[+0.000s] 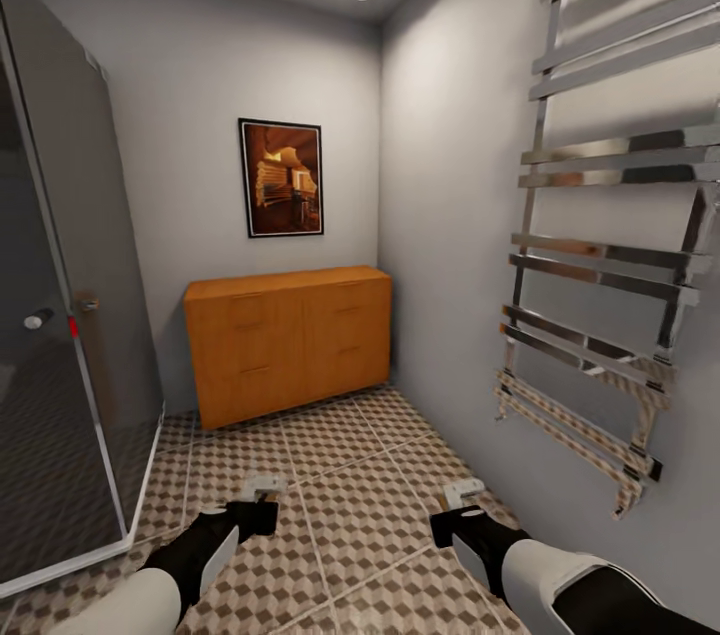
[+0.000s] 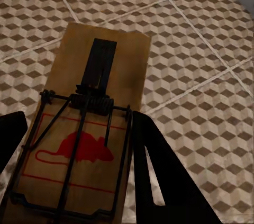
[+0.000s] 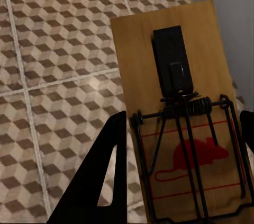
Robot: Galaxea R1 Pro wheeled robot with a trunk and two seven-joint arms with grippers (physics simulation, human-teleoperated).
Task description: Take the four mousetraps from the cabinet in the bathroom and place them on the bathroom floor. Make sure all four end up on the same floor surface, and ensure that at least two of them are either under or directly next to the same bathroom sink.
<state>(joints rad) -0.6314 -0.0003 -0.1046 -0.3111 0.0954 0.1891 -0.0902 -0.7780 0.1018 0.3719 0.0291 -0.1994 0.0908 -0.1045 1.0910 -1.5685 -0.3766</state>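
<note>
Carrying two mousetraps over the bathroom floor (image 1: 340, 475), one gripped in each claw.

A mousetrap (image 2: 87, 123) is clamped between the fingers of the left claw (image 1: 262, 495), and a second mousetrap (image 3: 182, 118) is clamped in the right claw (image 1: 462, 500); both are held above the tiles, not yet set down. The cabinet (image 1: 288, 340) stands closed against the far wall, in the corner. No trap is seen laid on the floor, so the placing is judged still to be done.
</note>
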